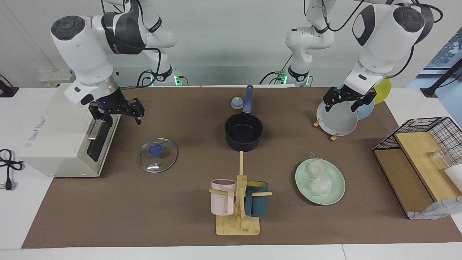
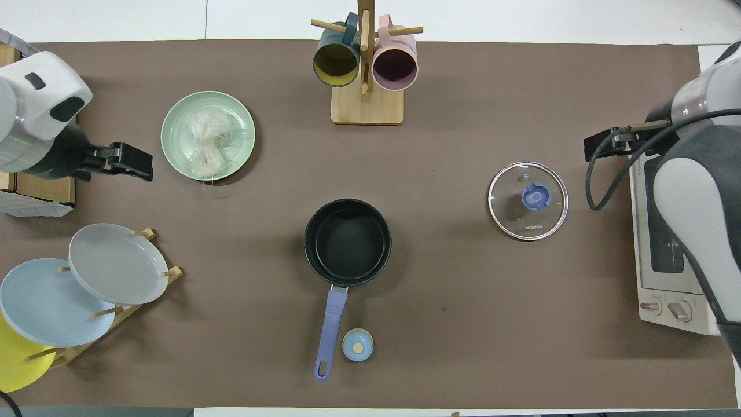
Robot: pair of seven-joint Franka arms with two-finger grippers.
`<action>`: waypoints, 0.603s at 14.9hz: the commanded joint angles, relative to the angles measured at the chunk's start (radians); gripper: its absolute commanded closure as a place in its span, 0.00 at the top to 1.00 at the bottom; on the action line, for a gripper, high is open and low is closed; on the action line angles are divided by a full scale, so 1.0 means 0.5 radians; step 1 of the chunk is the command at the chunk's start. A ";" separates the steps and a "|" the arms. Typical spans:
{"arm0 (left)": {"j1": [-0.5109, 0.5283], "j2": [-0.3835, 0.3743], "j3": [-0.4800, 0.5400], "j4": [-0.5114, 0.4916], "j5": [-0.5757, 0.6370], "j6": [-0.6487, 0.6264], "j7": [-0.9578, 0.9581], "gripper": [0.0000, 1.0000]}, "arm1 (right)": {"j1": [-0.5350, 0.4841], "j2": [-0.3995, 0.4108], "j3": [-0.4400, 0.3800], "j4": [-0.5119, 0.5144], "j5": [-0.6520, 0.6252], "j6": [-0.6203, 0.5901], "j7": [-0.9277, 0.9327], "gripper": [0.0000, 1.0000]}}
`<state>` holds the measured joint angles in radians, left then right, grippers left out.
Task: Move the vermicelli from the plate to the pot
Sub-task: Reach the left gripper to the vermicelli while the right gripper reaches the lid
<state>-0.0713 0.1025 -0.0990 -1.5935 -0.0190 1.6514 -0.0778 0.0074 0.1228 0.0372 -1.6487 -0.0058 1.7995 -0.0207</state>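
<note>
Vermicelli (image 1: 318,178) sits on plate (image 1: 335,195), farther from robots than empty pot (image 1: 243,131). Left gripper (image 1: 345,101), jaws open, hangs beside plate rack (image 1: 334,136); right gripper (image 1: 117,112), open, near oven (image 1: 54,137).

Brown-matted table (image 1: 180,224), plate (image 1: 335,195), pot (image 1: 243,133), glass lid (image 1: 157,155), mug stand (image 1: 237,225), toaster oven (image 1: 54,137)

plate (image 1: 335,195): mint green | vermicelli (image 1: 317,178): translucent white | pot (image 1: 243,133): navy, black interior, blue handle | desk (image 1: 180,216) mat: brown
</note>
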 commanded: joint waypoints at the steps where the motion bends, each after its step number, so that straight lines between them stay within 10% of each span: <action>1: -0.017 0.285 0.002 0.125 0.078 0.188 -0.004 1.00 | 0.007 0.101 0.011 -0.068 0.051 0.183 0.011 1.00; 9: -0.042 0.875 0.002 0.033 0.179 1.059 0.174 1.00 | 0.086 0.052 0.018 -0.678 0.054 0.745 0.014 1.00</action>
<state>-0.0759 0.5007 -0.1027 -1.5809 0.0394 2.1162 -0.0040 0.0437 0.2018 0.0427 -1.9014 -0.0055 2.1225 -0.0195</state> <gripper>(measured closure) 0.000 0.000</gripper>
